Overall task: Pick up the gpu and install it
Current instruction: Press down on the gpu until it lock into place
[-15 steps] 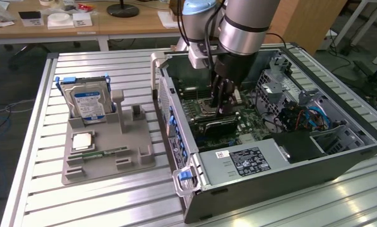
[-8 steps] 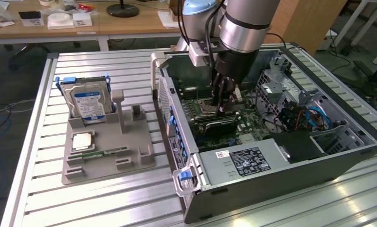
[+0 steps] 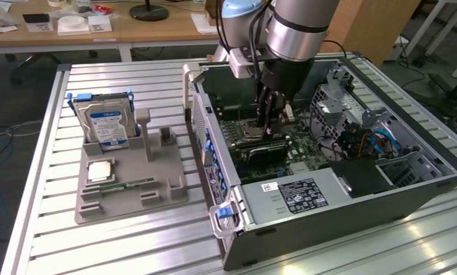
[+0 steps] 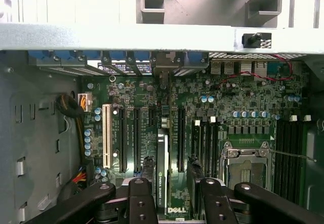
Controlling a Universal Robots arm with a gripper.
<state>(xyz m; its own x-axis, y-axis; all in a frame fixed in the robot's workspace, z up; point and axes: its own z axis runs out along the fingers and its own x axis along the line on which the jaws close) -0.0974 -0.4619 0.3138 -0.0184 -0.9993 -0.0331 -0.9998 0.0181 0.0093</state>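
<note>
Between pincer fingers, card stands on edge in motherboard slot, inside open computer case. Pincer part open, fingers flanking card; contact unclear. Step, by my reading: seating stage of install. Next move calls for straight, even press. Readable: "DELL" on board just below pincer; card's edge print illegible.

One computer case, one hard drive, one grey holder, one gpu.
</note>
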